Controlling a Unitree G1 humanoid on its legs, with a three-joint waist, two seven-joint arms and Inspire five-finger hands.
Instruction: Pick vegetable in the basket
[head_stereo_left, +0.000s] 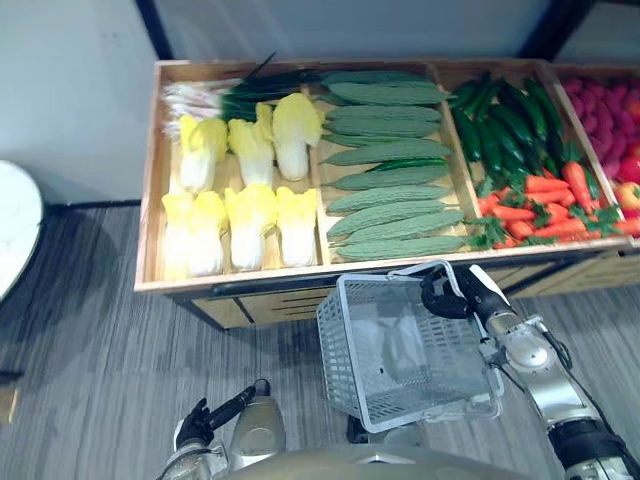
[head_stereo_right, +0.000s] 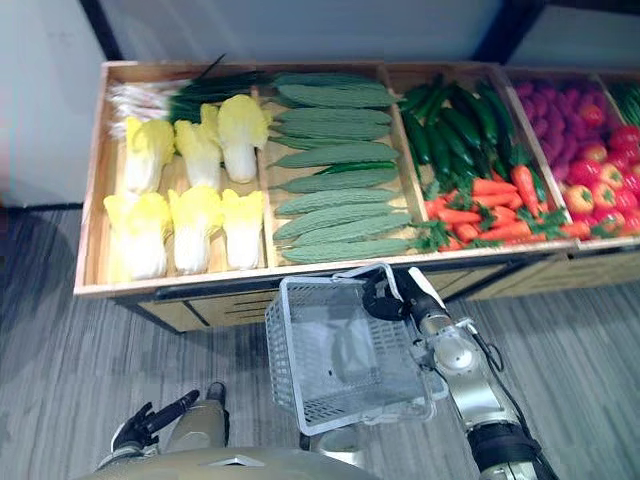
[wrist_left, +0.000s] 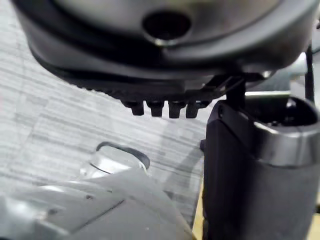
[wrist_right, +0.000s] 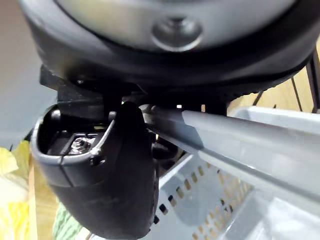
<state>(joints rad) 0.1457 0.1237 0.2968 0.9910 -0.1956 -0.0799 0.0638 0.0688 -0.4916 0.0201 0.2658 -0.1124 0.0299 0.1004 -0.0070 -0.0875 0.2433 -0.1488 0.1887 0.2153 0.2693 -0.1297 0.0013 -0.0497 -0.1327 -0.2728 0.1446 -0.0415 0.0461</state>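
My right hand (head_stereo_left: 447, 294) is shut on the handle (wrist_right: 240, 145) of a grey plastic basket (head_stereo_left: 400, 350), which hangs in front of the wooden produce stand (head_stereo_left: 240, 283). Nothing lies inside the basket. The right wrist view has the thumb (wrist_right: 100, 175) curled under the handle bar. On the stand lie yellow-white cabbages (head_stereo_left: 250, 210), long bumpy green gourds (head_stereo_left: 390, 190), dark cucumbers (head_stereo_left: 505, 125), carrots (head_stereo_left: 540, 205) and green onions (head_stereo_left: 225, 97). My left hand (head_stereo_left: 205, 420) hangs low over the floor at the lower left, open and holding nothing.
Red and purple produce (head_stereo_right: 585, 130) fills the stand's far right bins. A white round object (head_stereo_left: 12, 220) stands at the left edge. Grey striped floor (head_stereo_left: 90, 340) lies between me and the stand, and a pale wall (head_stereo_left: 70, 90) rises behind it.
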